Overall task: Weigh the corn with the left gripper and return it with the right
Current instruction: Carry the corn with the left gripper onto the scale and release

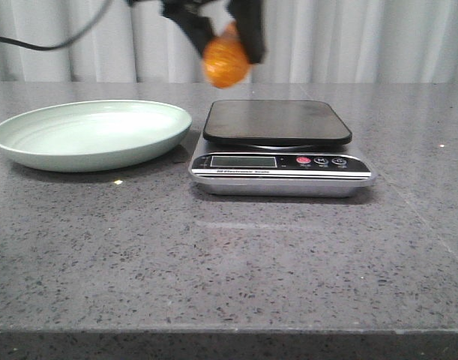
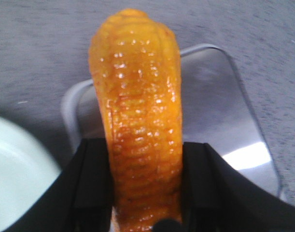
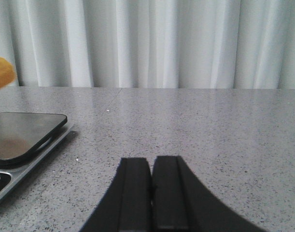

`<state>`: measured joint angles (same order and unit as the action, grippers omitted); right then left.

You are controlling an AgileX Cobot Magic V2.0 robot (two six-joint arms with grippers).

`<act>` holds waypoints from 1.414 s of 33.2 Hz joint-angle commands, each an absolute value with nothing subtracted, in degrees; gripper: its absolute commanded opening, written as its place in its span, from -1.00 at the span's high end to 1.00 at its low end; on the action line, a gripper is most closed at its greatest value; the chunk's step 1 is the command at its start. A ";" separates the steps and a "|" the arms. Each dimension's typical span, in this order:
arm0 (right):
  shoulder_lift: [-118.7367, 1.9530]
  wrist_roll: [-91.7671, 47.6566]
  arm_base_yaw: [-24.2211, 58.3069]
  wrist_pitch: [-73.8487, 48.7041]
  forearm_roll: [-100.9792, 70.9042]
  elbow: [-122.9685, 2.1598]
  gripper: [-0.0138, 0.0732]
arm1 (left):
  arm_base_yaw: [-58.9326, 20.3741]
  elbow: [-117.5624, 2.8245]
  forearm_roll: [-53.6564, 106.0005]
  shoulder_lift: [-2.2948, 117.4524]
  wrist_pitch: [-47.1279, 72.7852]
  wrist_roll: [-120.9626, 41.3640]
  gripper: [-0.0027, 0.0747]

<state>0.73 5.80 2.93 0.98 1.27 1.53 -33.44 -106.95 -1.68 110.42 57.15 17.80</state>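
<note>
The left end effector (image 1: 227, 34) is seen high at the top of the front view, above the rear edge of the scale (image 1: 281, 146), w/ its two black fingers (image 1: 249, 26) angled downward and clamped on the corn (image 1: 226, 60). The corn is held in the air, clear of the scale's dark platform (image 1: 277, 121), blurred in the front view. In the left wrist view the cob (image 2: 140, 121) is gripped near its base between both fingers (image 2: 91, 188), tip pointing away from the wrist, w/ the platform (image 2: 215, 111) under it and the plate's rim (image 2: 21, 179) off to one side.

The right end effector (image 3: 151, 193) is held low over the bench (image 3: 210, 130), roughly level, facing the curtain (image 3: 161, 43); its fingers are pressed together, nothing between them. In that view the scale (image 3: 21, 140) lies to one side, near but apart, and a bit of the corn (image 3: 1, 72) is caught at the frame edge.

On the bench (image 1: 229, 262) a pale green plate (image 1: 94, 135) sits on the left, just beside the scale; contact btwn them can't be told. The scale's display (image 1: 243, 161) and buttons (image 1: 303, 160) face the camera; digits can't be read. A black cable (image 1: 49, 41) hangs across the curtain at upper left. Nothing is seen blocking the platform.
</note>
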 commanded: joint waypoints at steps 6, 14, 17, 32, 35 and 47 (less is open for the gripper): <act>1.57 5.68 3.08 5.27 1.73 1.12 0.36 | -37.12 -115.98 -2.12 114.89 62.37 17.73 0.49; 1.57 5.68 3.08 5.27 1.73 1.12 0.36 | -37.12 -116.48 -2.00 115.95 63.56 17.73 -0.43; 1.57 5.68 3.08 5.27 1.73 1.12 0.36 | -37.12 -117.21 -2.00 115.95 63.81 17.83 -0.64; 1.57 5.68 3.08 5.27 1.73 1.12 0.36 | -37.51 -123.57 -3.55 112.45 64.41 17.73 -0.24; 1.57 5.68 3.08 5.27 1.73 1.12 0.36 | -37.51 -122.84 -6.79 110.01 64.41 17.30 -0.03; 1.57 5.68 3.08 5.27 1.73 1.12 0.36 | -37.87 -105.23 -6.62 89.39 52.10 13.14 0.58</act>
